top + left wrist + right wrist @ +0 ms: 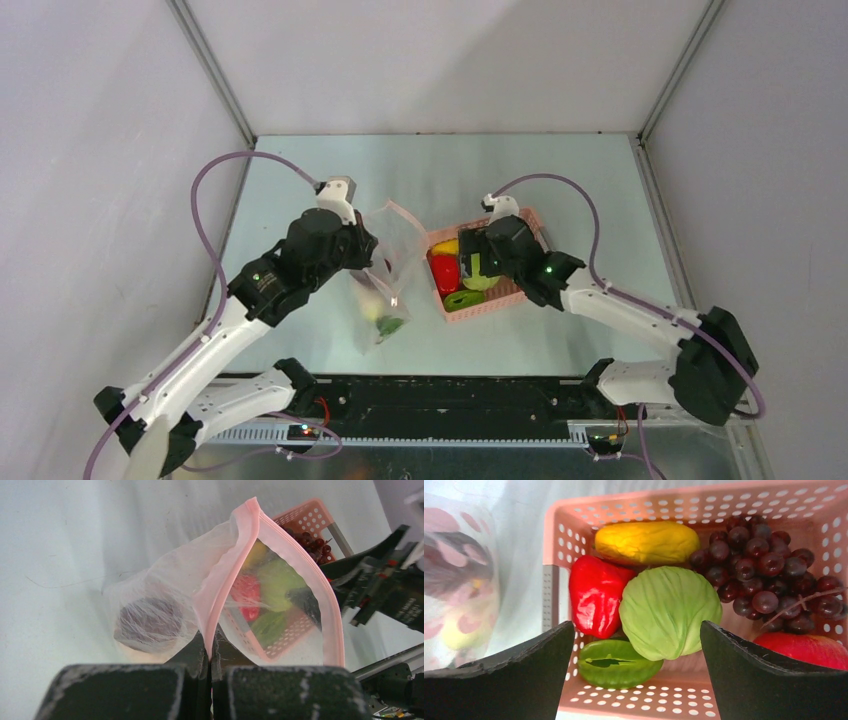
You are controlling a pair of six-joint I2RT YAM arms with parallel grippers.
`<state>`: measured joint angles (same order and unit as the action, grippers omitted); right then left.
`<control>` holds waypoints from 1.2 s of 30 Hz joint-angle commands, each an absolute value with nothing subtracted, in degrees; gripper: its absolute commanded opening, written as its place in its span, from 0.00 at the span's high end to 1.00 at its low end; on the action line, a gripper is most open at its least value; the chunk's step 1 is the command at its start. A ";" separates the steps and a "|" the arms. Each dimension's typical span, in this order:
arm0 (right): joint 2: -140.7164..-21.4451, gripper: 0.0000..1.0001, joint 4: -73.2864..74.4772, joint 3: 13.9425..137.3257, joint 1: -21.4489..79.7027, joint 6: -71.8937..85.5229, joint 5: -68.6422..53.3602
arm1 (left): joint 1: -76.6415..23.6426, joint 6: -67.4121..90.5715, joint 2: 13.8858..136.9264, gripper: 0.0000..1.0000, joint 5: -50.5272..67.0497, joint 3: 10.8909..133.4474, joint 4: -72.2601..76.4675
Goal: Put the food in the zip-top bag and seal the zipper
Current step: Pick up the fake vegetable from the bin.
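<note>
The zip-top bag [384, 285] hangs open from my left gripper [366, 252], which is shut on its pink zipper [227, 570] at the mouth's corner [211, 641]. Inside the bag lie a dark maroon piece [147, 622], a pale piece and a leafy green one [388, 322]. My right gripper [478, 266] is open and empty, low over the pink basket [492, 300]. In the basket are a lime-green cabbage [669, 612], a red pepper [596, 597], a green starfruit piece [616, 665], a yellow piece [646, 542], dark grapes [759, 570] and a red apple [806, 649].
The basket stands just right of the bag, near the table's middle. The bag shows at the left of the right wrist view [459, 595]. Grey walls close in the table on the left, right and back.
</note>
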<state>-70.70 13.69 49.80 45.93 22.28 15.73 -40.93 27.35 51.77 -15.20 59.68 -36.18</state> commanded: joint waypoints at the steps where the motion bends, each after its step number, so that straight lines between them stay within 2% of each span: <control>1: -75.03 0.01 11.98 51.33 44.92 22.51 14.25 | -40.40 26.50 52.16 1.00 -14.41 59.61 -33.99; 16: -86.87 0.03 12.00 52.65 44.11 25.15 21.19 | -39.96 26.67 52.42 1.00 -12.53 59.16 -33.56; 20: -87.41 0.15 11.96 52.65 44.10 26.64 21.22 | -39.86 26.74 52.15 1.00 -12.75 59.07 -33.43; 22: -87.15 0.25 12.73 52.65 44.07 27.14 22.26 | -39.83 26.77 52.09 1.00 -12.84 58.95 -33.41; 27: -83.17 0.61 15.43 52.64 44.64 28.22 26.48 | -39.80 26.88 52.23 1.00 -12.44 58.80 -33.18; 29: -80.64 0.69 16.62 52.65 45.16 28.62 28.52 | -39.75 26.90 52.45 1.00 -12.07 58.84 -33.22; 36: -68.09 0.78 18.22 52.65 46.48 28.25 31.68 | -39.59 26.88 52.56 1.00 -11.31 58.71 -32.94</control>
